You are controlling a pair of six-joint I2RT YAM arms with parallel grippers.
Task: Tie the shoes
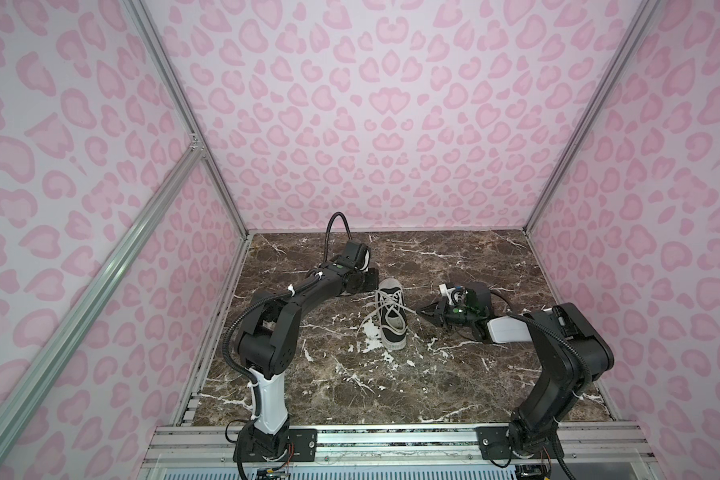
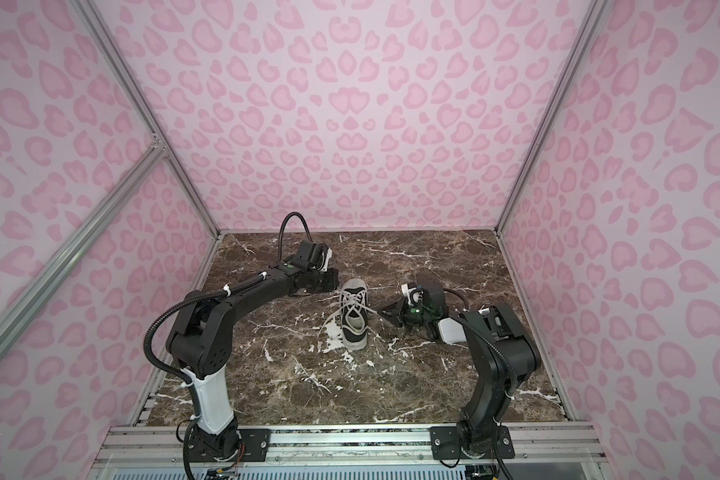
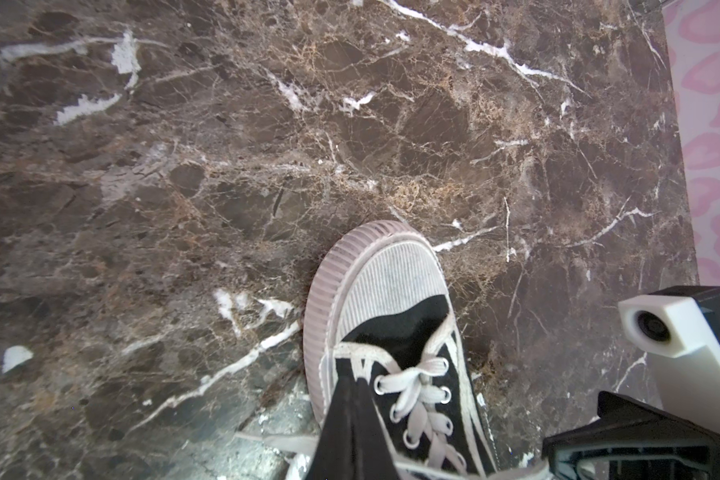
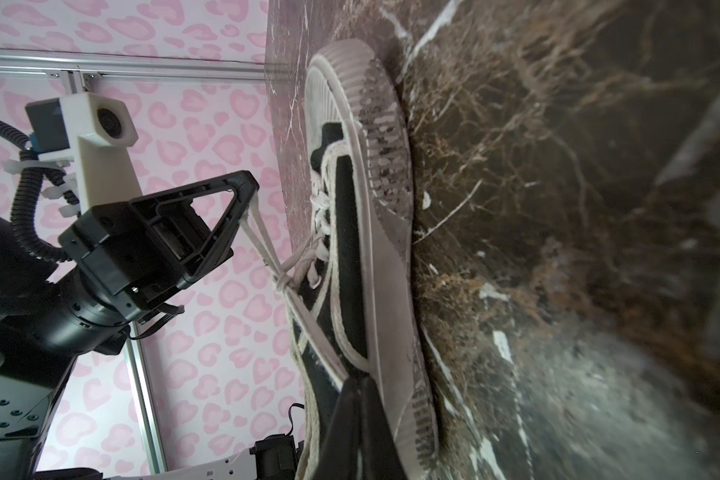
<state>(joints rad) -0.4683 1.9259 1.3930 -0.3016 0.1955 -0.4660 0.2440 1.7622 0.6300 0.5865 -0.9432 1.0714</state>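
Note:
A black sneaker [image 1: 393, 320] [image 2: 355, 322] with a white toe cap [image 3: 391, 274] stands upright mid-table, toe towards the back wall. Its off-white laces [image 1: 389, 305] cross over the tongue, and one strand trails on the table to its left [image 1: 366, 325]. My left gripper [image 1: 374, 286] [image 3: 352, 380] is by the toe end, shut on a lace that runs taut to a crossing [image 4: 281, 282] above the shoe. To the shoe's right, my right gripper [image 1: 419, 310] [image 4: 356, 382] is shut on the other lace, also pulled taut from that crossing.
The dark brown marble table [image 1: 350, 390] has white veins that resemble lace. Pink-patterned walls [image 1: 371, 124] with aluminium frame posts [image 1: 208, 166] enclose it on three sides. Both arm bases sit on a rail [image 1: 391, 440] at the front edge.

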